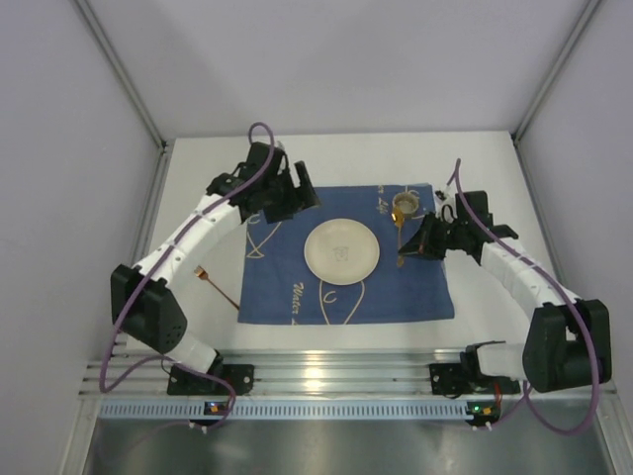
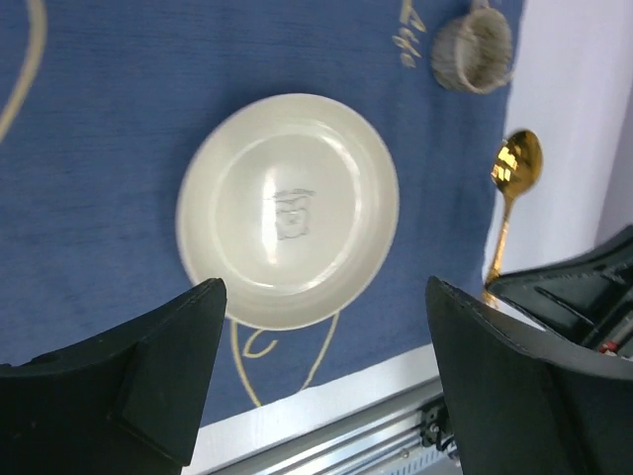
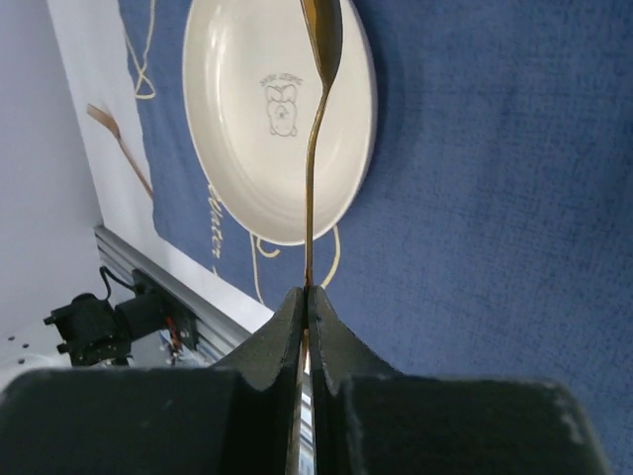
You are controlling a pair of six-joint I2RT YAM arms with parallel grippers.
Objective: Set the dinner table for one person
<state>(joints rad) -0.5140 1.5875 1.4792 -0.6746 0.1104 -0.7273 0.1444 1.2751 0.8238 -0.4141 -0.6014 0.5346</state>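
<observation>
While the dinner table (image 1: 346, 158) lies flat under both tools, bearing everything, the piece in hand is 1 gold spoon (image 3: 313, 178): light, stiff, slick, judged prone to swivel, its handle pinched between the right gripper's (image 3: 307, 297) pressed-together fingers. Ahead of them lie plate (image 3: 247, 148) and placemat (image 3: 495, 198), the fork (image 3: 117, 139) beyond; the left gripper (image 2: 324, 292) hangs spread above the plate, a cup (image 2: 475, 49) ahead.
</observation>
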